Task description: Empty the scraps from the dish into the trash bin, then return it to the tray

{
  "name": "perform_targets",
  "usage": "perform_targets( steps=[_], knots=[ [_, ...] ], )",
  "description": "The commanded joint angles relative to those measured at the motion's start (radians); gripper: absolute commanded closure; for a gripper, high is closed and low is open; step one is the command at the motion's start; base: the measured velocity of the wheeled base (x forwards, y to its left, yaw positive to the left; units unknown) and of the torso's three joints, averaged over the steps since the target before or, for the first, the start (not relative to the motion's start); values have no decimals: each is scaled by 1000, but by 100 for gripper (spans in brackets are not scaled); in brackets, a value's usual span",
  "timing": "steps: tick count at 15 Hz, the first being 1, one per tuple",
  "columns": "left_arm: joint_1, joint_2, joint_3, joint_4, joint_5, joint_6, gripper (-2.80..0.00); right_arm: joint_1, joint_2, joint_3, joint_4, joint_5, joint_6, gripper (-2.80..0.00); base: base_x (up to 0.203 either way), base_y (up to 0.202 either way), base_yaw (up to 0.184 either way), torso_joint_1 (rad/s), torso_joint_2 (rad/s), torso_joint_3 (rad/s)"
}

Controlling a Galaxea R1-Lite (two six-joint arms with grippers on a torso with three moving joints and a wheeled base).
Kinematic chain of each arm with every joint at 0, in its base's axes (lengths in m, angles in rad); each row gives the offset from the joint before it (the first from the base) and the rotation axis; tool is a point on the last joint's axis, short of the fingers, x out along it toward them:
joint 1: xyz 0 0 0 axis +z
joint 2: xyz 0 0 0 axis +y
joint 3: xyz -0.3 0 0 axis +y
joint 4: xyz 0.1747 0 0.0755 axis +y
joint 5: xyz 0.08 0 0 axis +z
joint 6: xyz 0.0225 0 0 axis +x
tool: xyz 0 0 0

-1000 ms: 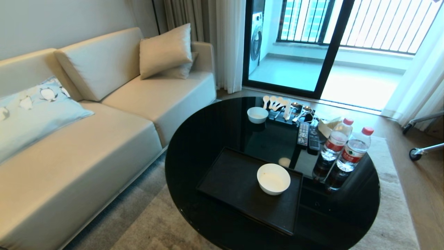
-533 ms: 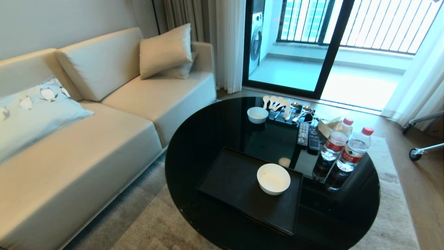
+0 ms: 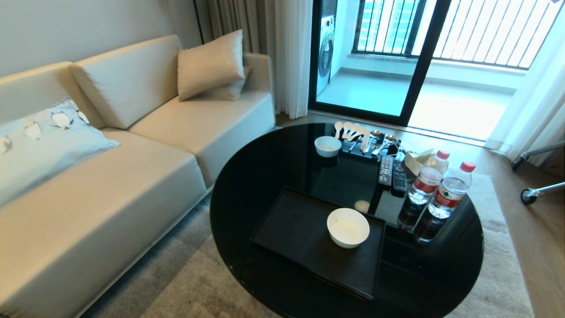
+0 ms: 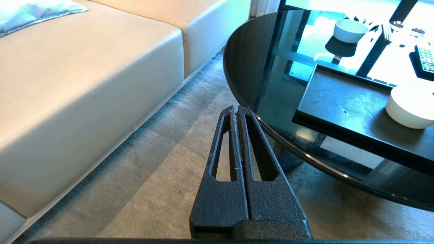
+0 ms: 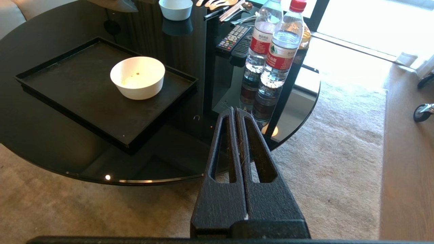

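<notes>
The small deep-sided white bowl [image 3: 348, 227] sits upright on the flat matte black rectangular tray [image 3: 291, 229], toward the tray's right end, with only a few faint orange specks inside it as the right wrist view shows. The tray lies on the near part of a round glossy black glass table [image 3: 256, 176]. At the table's far side stand a second plain white bowl [image 3: 327, 146], a black stand of pale spoons and cutlery [image 3: 359, 137] and two dark remote controls [image 3: 392, 173]; two clear water bottles with red caps [image 3: 439, 187] stand at the right edge, near the tray but apart from it. A cream sofa [image 3: 110, 176] runs along the left.

The left gripper [image 4: 235, 110] hangs over the carpet beside the table's rim, its black fingers pressed together on nothing. The right gripper [image 5: 235, 112] hovers at the table's near edge, just in front of the bottles, likewise pressed together and empty. The trash bin may lie outside these views.
</notes>
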Motion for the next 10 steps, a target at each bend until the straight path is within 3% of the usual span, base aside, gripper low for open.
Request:
perform_targets(
  steps=[1, 10],
  knots=[
    [0, 0, 0, -1, 0, -1, 0, 0, 1, 0, 0, 0, -2, 0, 0, 0, 0, 0, 0, 0],
    [0, 0, 0, -1, 0, -1, 0, 0, 1, 0, 0, -6, -1, 0, 0, 0, 0, 0, 0, 0]
  ],
)
